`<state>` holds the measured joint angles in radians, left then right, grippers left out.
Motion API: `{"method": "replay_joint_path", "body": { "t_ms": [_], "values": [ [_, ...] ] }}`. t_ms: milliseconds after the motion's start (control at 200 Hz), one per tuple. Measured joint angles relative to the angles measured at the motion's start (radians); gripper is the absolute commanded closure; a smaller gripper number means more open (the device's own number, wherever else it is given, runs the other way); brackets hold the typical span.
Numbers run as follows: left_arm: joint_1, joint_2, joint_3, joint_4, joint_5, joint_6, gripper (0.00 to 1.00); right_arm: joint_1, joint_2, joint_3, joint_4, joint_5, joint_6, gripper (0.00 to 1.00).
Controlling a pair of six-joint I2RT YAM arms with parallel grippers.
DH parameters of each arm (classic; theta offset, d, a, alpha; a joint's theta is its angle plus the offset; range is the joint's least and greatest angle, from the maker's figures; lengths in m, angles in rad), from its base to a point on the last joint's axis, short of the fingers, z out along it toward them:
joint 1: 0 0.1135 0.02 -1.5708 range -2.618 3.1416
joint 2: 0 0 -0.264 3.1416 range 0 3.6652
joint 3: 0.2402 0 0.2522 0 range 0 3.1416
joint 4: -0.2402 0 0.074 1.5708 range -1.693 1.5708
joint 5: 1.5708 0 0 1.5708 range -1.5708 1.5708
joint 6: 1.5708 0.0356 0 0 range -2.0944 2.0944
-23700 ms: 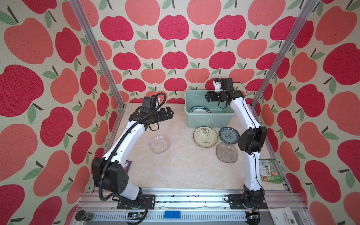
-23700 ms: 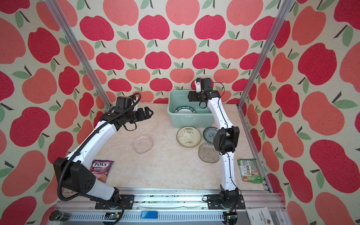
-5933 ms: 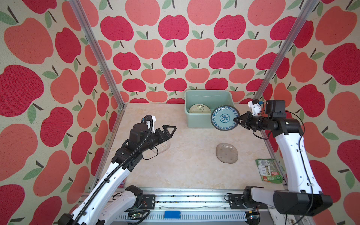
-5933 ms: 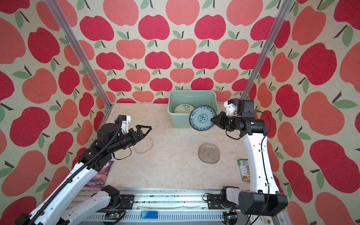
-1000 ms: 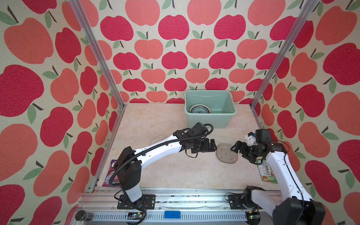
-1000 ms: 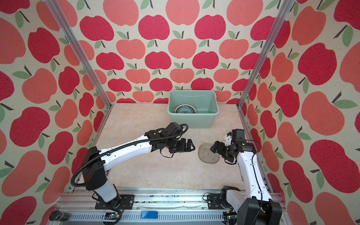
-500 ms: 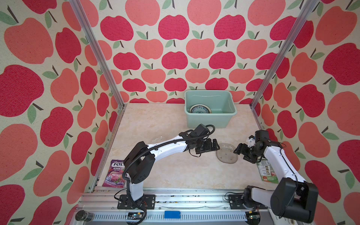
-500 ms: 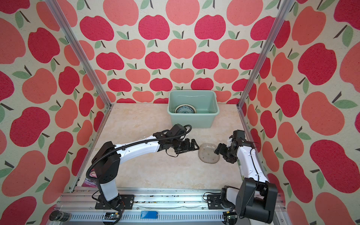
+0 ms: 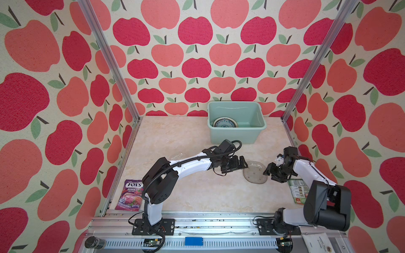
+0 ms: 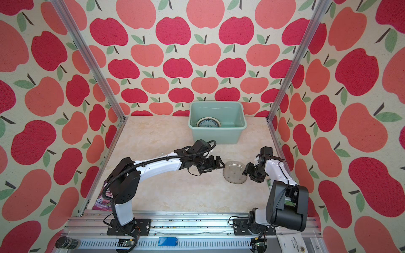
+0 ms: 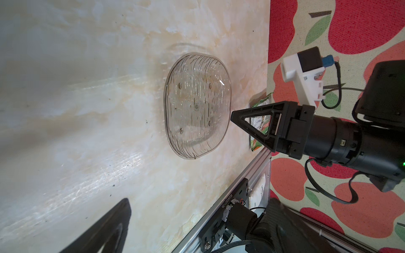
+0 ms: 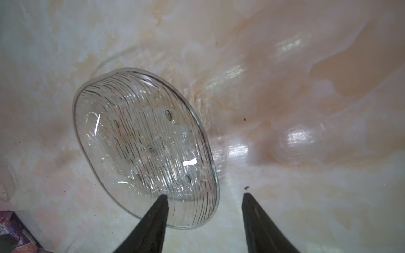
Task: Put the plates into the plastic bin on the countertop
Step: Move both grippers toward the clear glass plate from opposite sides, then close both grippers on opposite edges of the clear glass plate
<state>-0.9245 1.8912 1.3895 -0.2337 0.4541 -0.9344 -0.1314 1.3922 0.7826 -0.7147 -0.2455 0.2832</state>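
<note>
**Purple flat snack packet**, on the beige marble-patterned desk, well to the left of the left hand: reads "FOX'S" above "BERRIES". The smaller print is illegible.

**Green flat snack packet**, just beside the right hand: print too small to read.

**White paper sheet**, beside the right arm's base: appears to read "SANDAL WOOD", not certain.

**Black mounting plate**: serial print, unclear.

Two matching arms: the left arm and the right arm wear white shells between chunky black joints. A black cable loops round the left wrist. The left claw and right claw have black fingers, hollow triangles. There's a white camera mount, a blue plug and a green light glowing.
</note>
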Motion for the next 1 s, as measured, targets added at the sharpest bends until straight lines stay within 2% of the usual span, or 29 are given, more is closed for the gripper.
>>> {"method": "replay_joint_path", "body": {
  "t_ms": [200,585,860,1001],
  "values": [
    [0.002,0.004,0.000,0.001,0.008,-0.013,0.01,0.000,0.049,-0.005,0.045,-0.018,-0.005,0.66],
    [0.005,0.004,0.000,0.001,0.008,-0.018,0.01,0.001,0.084,-0.030,0.102,-0.037,-0.002,0.74],
    [0.008,0.004,0.000,-0.003,0.008,-0.017,0.00,0.022,0.109,-0.041,0.125,-0.050,-0.007,0.92],
    [0.016,0.004,-0.004,-0.005,0.008,-0.015,0.00,0.034,0.100,-0.041,0.129,-0.080,-0.013,0.97]
  ]
}}
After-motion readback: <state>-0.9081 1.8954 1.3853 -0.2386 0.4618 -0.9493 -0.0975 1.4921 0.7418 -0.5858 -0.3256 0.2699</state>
